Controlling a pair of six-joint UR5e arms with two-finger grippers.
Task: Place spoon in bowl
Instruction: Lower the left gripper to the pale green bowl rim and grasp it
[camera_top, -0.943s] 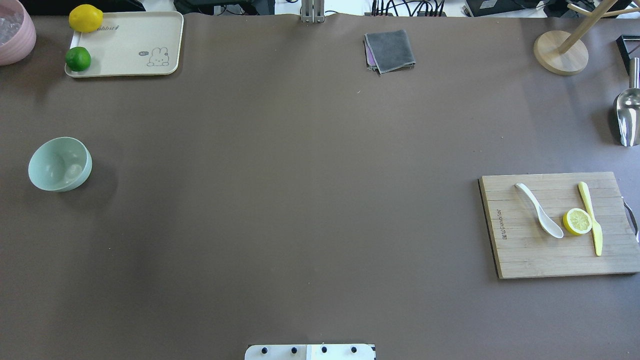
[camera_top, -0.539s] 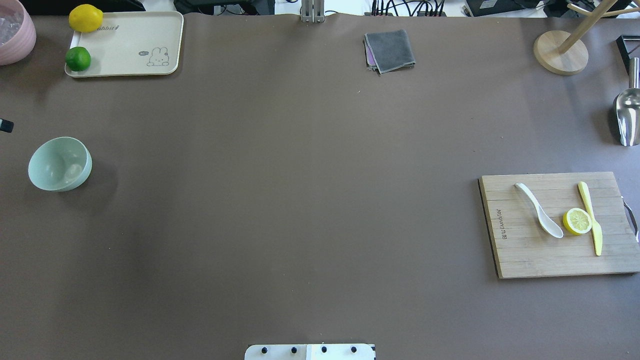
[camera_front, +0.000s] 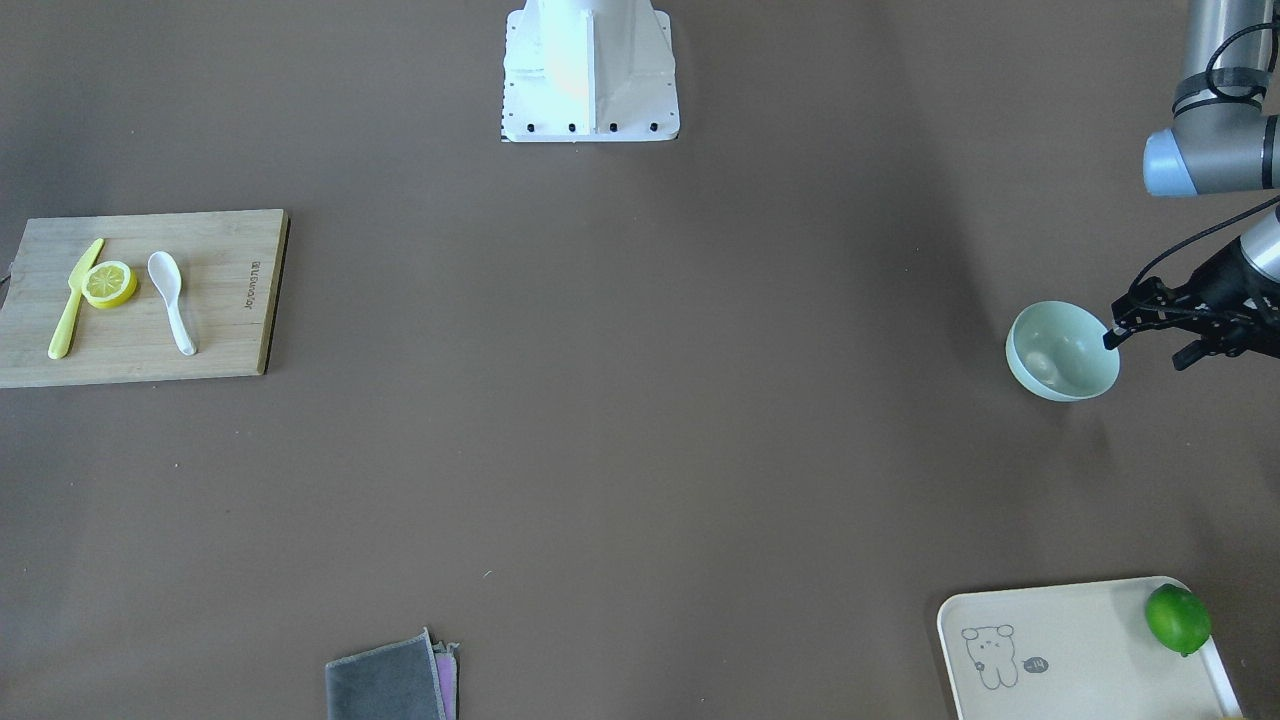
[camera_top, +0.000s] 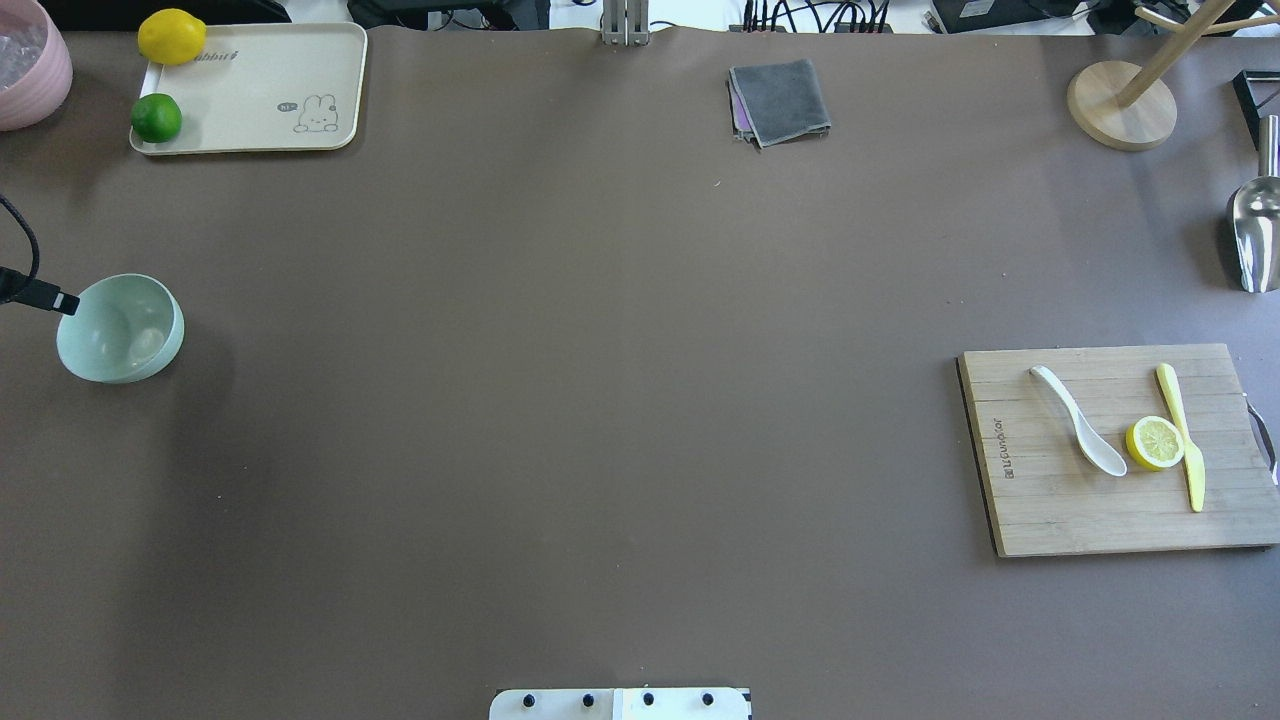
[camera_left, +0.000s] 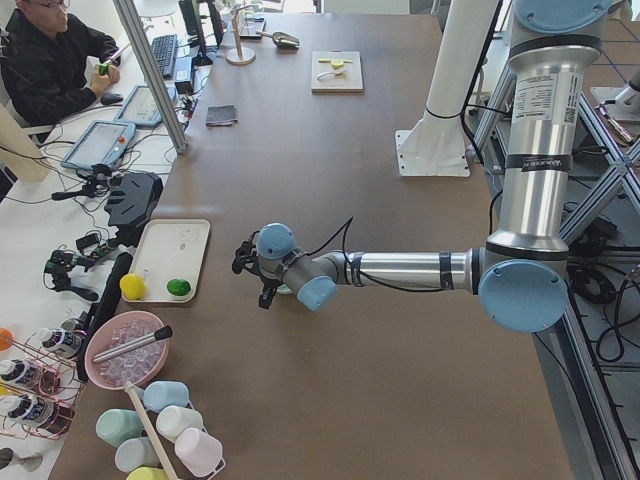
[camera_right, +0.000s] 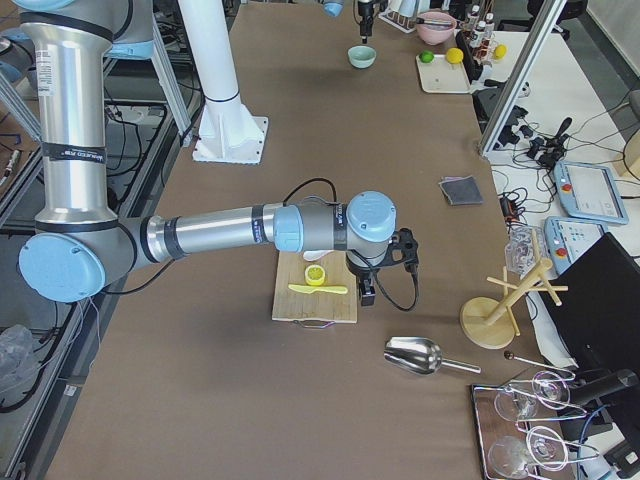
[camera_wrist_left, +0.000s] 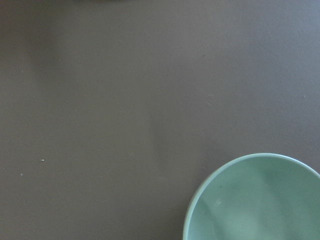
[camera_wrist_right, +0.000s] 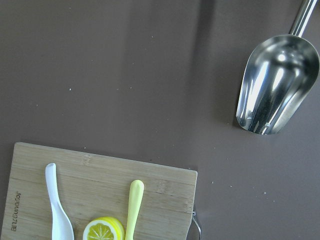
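Observation:
The white spoon (camera_top: 1080, 420) lies on a wooden cutting board (camera_top: 1060, 510) at the right, scoop toward the robot. It also shows in the front view (camera_front: 170, 295) and the right wrist view (camera_wrist_right: 57, 210). The mint-green bowl (camera_top: 120, 328) stands at the far left, also in the front view (camera_front: 1062, 352) and the left wrist view (camera_wrist_left: 255, 200). My left gripper (camera_front: 1145, 350) is open beside the bowl, one fingertip (camera_top: 62, 300) at its outer rim. My right gripper (camera_right: 365, 290) hangs by the board's outer edge, seen only in the exterior right view; it is open.
A lemon slice (camera_top: 1155, 443) and a yellow knife (camera_top: 1185, 440) lie on the board beside the spoon. A metal scoop (camera_top: 1255, 235) lies at the right edge. A cream tray (camera_top: 270, 120) with lime and lemon, a grey cloth (camera_top: 780, 100) and a wooden stand (camera_top: 1120, 105) are at the back.
My left gripper's fingertip has come into the overhead view from the left edge and moved down to the bowl's rim. Spoon and bowl have not moved.

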